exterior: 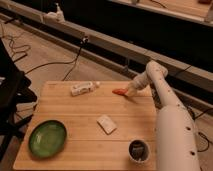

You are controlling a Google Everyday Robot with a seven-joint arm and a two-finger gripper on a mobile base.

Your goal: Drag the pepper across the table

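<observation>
The pepper is a small orange-red tapered object lying on the light-wood table near its far right edge. My gripper is at the end of the white arm, low over the table, right against the pepper's right end. The arm reaches in from the lower right and bends at an elbow above the table's far right corner.
A white bottle-like object lies on the far side of the table left of the pepper. A pale rectangular block lies mid-table. A green plate sits front left. A white cup stands front right. Cables run on the floor behind.
</observation>
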